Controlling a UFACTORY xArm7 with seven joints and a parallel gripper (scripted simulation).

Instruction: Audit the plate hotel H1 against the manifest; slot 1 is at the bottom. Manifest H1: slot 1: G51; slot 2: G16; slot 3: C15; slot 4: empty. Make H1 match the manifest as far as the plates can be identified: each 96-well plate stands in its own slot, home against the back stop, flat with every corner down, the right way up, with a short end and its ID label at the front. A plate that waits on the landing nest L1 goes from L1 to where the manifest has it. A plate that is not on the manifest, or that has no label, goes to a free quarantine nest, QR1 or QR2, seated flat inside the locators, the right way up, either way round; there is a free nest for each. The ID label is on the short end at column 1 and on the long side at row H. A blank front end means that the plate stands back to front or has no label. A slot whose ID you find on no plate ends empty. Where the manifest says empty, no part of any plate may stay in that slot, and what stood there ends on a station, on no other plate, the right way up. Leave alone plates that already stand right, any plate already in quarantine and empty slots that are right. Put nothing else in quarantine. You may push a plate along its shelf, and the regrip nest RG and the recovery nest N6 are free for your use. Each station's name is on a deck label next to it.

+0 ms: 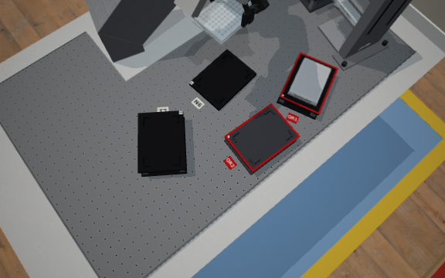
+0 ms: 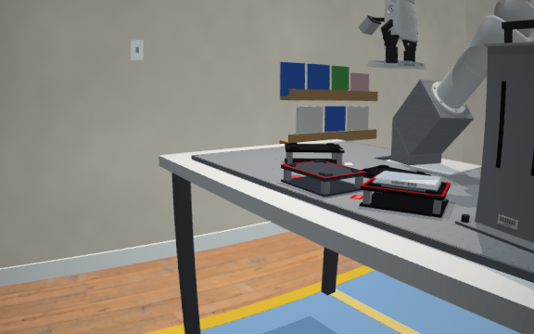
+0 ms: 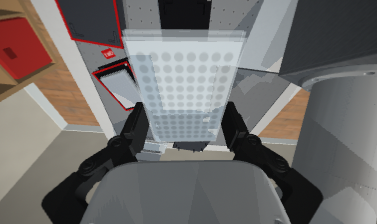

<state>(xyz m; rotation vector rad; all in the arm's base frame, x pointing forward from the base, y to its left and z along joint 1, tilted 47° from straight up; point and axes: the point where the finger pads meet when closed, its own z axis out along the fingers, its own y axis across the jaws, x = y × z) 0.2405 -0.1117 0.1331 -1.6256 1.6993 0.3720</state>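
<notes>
My gripper (image 3: 185, 111) is shut on a clear 96-well plate (image 3: 185, 90), gripping its long sides and holding it flat high above the deck. In the top view the held plate (image 1: 219, 18) shows at the top edge, above the black N6 nest (image 1: 222, 79). In the exterior view the held plate (image 2: 397, 64) hangs level under the gripper (image 2: 398, 52). A second plate (image 1: 310, 83) sits flat in quarantine nest QR1 (image 1: 309, 86). Quarantine nest QR2 (image 1: 263, 137) stands empty. The plate hotel (image 2: 522, 134) is at the right, its slots hidden from view.
A black nest (image 1: 161, 142) with a white deck label stands left of QR2. The arm's grey base block (image 1: 130, 23) is at the back. The hotel's column and foot (image 1: 365, 35) stand at the back right. The table edge runs along the front right.
</notes>
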